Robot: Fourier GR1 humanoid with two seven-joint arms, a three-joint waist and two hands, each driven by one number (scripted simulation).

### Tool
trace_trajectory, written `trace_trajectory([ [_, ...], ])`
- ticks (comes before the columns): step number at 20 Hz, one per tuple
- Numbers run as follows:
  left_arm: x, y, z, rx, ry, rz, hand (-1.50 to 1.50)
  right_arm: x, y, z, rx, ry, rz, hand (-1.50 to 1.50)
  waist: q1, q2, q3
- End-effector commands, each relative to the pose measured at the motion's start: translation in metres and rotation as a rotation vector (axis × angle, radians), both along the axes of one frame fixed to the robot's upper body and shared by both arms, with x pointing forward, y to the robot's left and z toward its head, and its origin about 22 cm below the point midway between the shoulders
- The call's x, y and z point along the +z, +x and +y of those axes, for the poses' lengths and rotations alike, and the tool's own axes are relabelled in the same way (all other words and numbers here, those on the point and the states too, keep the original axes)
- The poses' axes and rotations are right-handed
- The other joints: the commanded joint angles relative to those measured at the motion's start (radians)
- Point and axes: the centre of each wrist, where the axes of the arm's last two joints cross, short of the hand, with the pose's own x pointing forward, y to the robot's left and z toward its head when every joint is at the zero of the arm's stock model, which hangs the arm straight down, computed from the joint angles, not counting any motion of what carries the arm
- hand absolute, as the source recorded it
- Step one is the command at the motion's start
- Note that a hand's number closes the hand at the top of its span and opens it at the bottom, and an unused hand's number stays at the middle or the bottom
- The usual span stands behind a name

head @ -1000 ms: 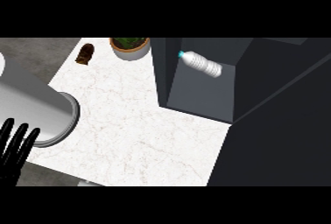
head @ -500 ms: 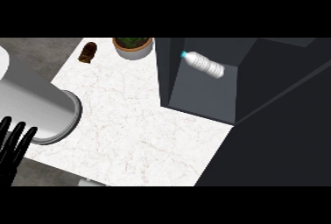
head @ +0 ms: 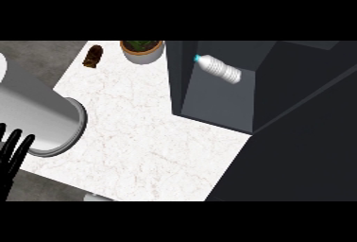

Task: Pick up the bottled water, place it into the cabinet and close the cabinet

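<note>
Ribbed bottled water (head: 220, 69), boxy dark cabinet (head: 223, 101)

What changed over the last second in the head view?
The whole scene slid rightward in view, so the head appears to have turned. The left robot hand moved further out of view at the left edge, fingers straight. The bottled water lies inside the cabinet as before; potted plant unmoved on the counter.

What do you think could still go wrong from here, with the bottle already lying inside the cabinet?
The bottled water lies tilted on its side in the cabinet; it might roll toward the opening and block the closing. The cabinet is not yet closed, and only the left hand shows, far off at the lower left edge. A sweep across could clip the potted plant.
</note>
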Motion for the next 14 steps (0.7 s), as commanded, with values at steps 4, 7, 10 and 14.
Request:
trace_trajectory([
  [4,0.004,0.003,0.004,-0.007,0.004,-0.023,-1.50,-0.016,0.000,0.027,0.100,0.080,0.165,1.50,0.023,0.027,0.003],
  [7,0.005,0.004,0.006,-0.025,0.016,-0.015,-1.50,-0.022,0.002,0.028,0.146,0.099,0.212,1.50,0.038,0.038,0.004],
  [10,0.009,0.008,0.007,-0.017,0.009,-0.038,-1.50,-0.025,0.008,0.029,0.126,0.150,0.236,1.50,0.036,0.040,0.006],
  [14,0.004,0.006,0.006,-0.031,-0.006,-0.023,-1.50,-0.026,0.019,0.027,0.050,0.159,0.253,1.50,0.026,0.038,0.005],
])
